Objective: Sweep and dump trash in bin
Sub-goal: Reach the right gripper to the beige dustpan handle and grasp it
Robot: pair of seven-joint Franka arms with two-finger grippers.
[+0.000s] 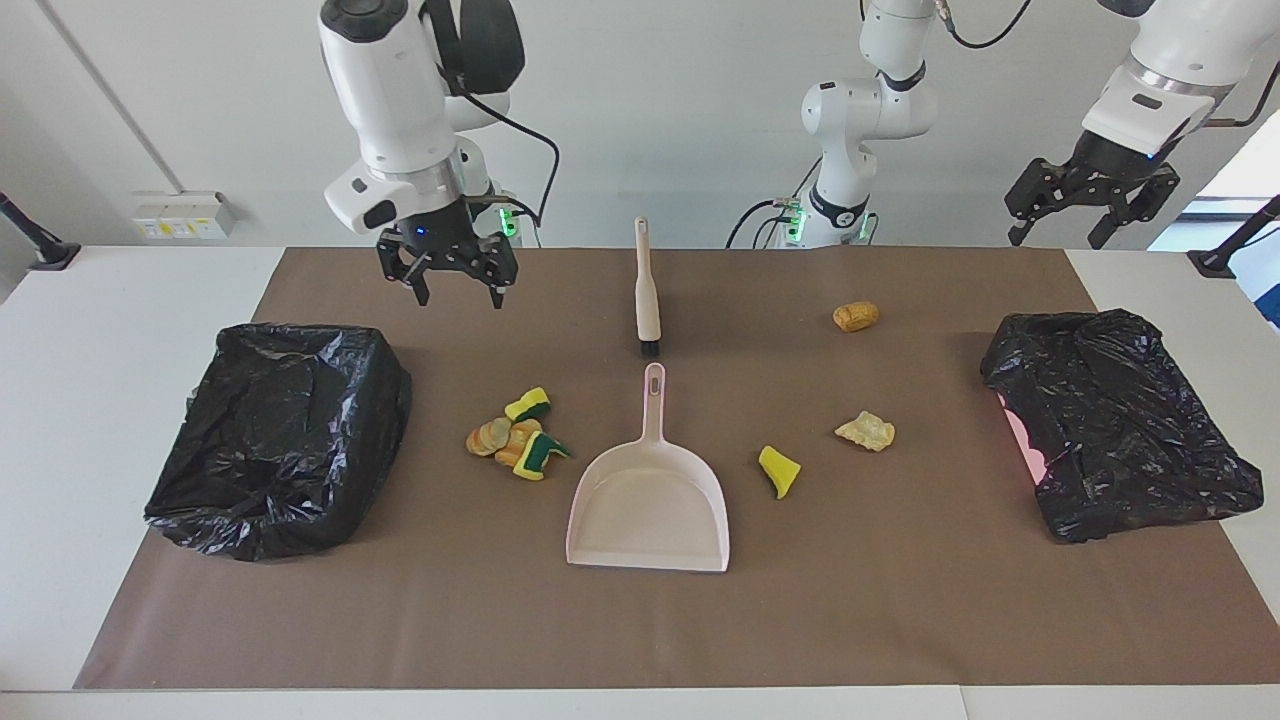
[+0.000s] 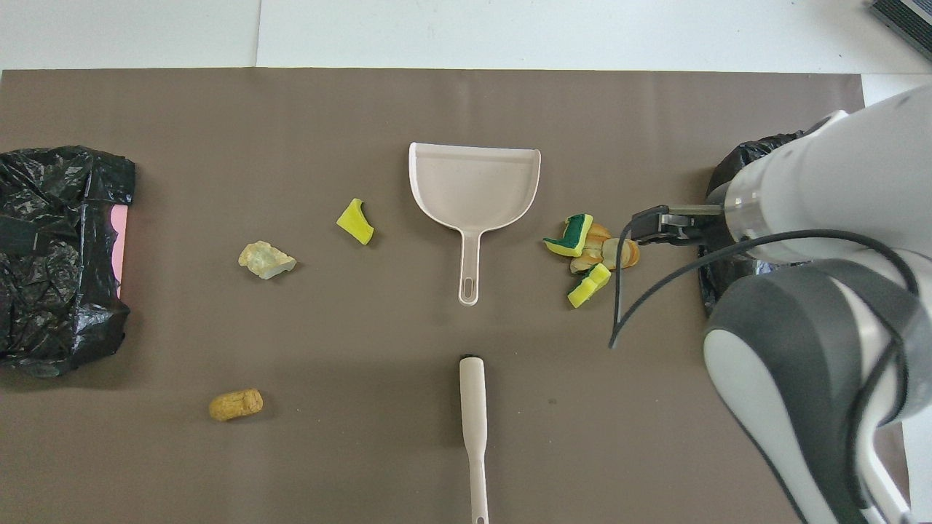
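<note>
While the right hand [image 1: 455, 295] hangs open, trash [image 1: 515, 437] lies below — untouched.

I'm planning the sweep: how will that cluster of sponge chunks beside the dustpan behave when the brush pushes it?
The sponge chunks look like light, porous foam, so they will probably slide easily on the brown mat. Their irregular cut shapes suggest tumbling and scattering, not rolling straight. Being heaped loosely beside the dustpan, they may separate when the brush hits.

Robotics lab: white robot arms [image 1: 400, 90] bolted along a white table [image 1: 100, 400] covered with brown paper [image 1: 900, 600], bare white wall [image 1: 650, 100], socket strip [image 1: 180, 215].
</note>
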